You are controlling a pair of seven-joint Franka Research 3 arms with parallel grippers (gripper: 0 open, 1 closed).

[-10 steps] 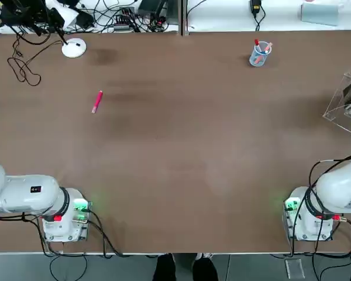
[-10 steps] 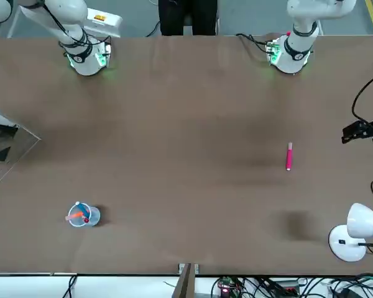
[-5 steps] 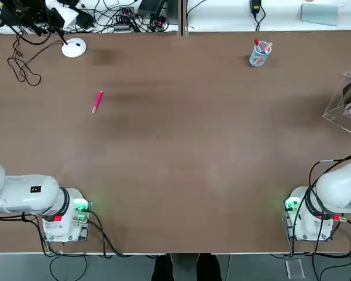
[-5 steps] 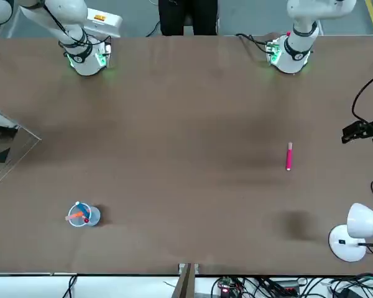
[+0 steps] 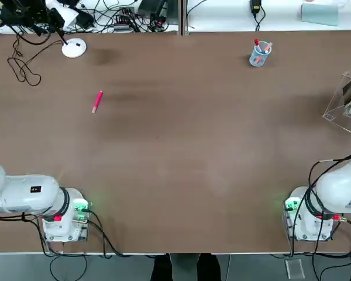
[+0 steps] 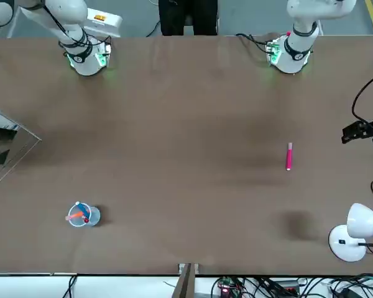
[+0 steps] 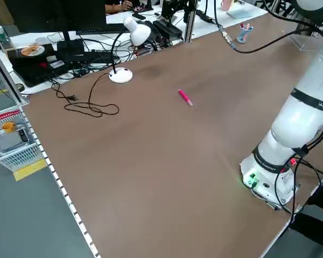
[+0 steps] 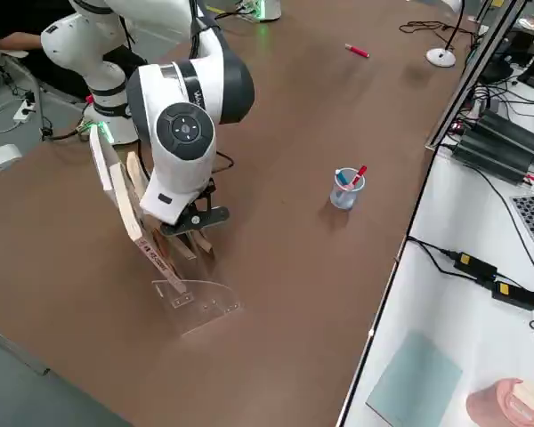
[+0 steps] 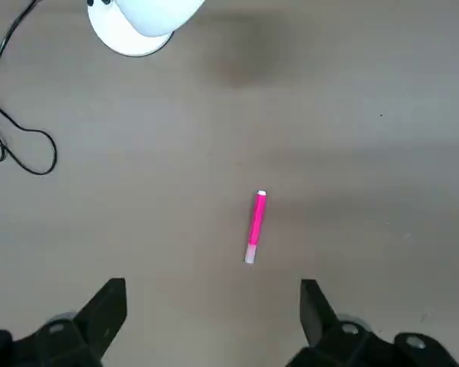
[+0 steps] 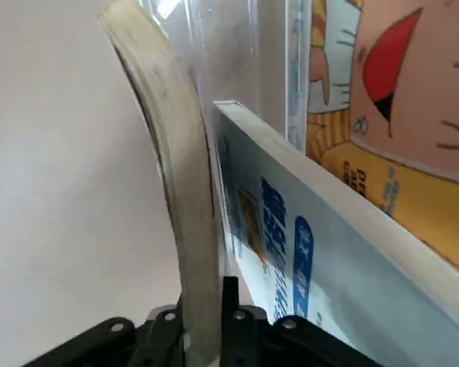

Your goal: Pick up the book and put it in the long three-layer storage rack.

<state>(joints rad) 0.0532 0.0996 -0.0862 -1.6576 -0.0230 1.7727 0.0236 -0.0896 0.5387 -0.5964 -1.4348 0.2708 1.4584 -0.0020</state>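
Clear acrylic catches my eye first: the storage rack (image 8: 205, 307) juts out left of centre in the right side view, books (image 8: 133, 222) leaning in it. Above them, the right pincer (image 10: 203, 298), at the bottom of its wrist view, pinches the book (image 10: 185, 191), whose pale page edge runs from upper left to lower centre. Whether that book has reached the bottom of its slot, I cannot tell; I'd judge the placing nearly done. Close to its right slants another book (image 10: 329, 275) with blue lettering. A skewed push could jam the held one against that neighbour or the clear divider, and its bowed pages might bend. Opening too soon could let it tip outward; lifting away with the pads dragging on the covers could pull it up or shift the light rack. The left pincer (image 9: 214, 294) stands spread and idle, a pink marker (image 9: 256, 227) on the surface (image 9: 176, 168) near the middle of its view.
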